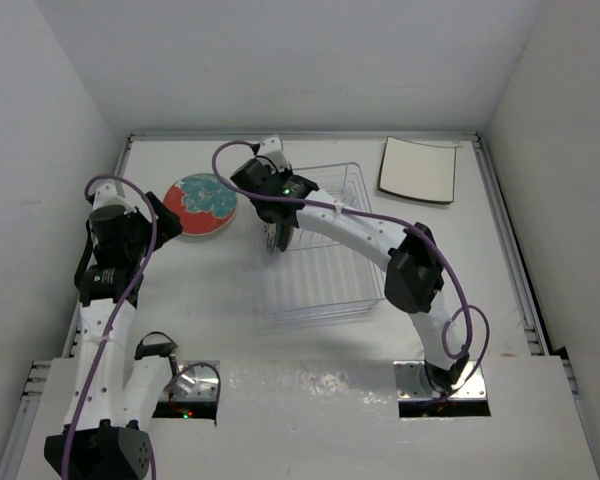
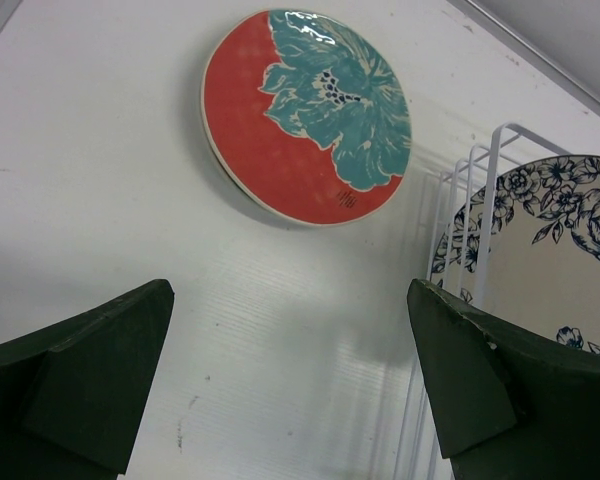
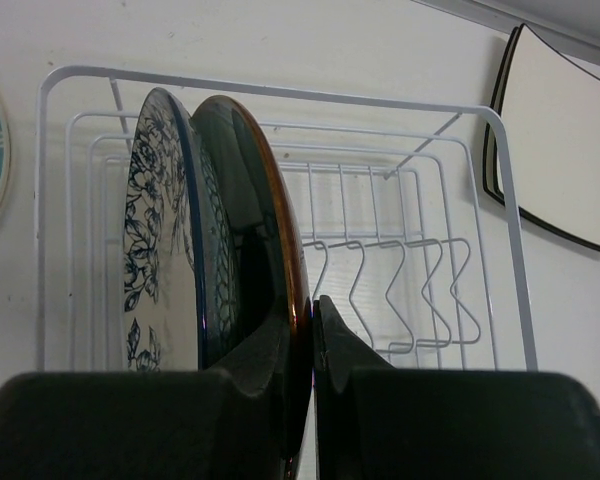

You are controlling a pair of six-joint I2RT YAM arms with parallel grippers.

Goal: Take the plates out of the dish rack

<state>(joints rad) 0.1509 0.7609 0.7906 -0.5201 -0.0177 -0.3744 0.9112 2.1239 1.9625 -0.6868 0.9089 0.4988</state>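
The right gripper point(image 3: 310, 312) is pinched tight on the rim of the dark plate point(image 3: 245, 215), which stands upright in the rack point(image 3: 280, 95) just beside the floral plate point(image 3: 155, 240). The left gripper point(image 2: 290, 300) hangs wide open and empty over the table point(image 2: 80, 150), near the red plate point(image 2: 305, 115) lying flat. A square plate point(image 3: 570, 150) lies outside the rack.
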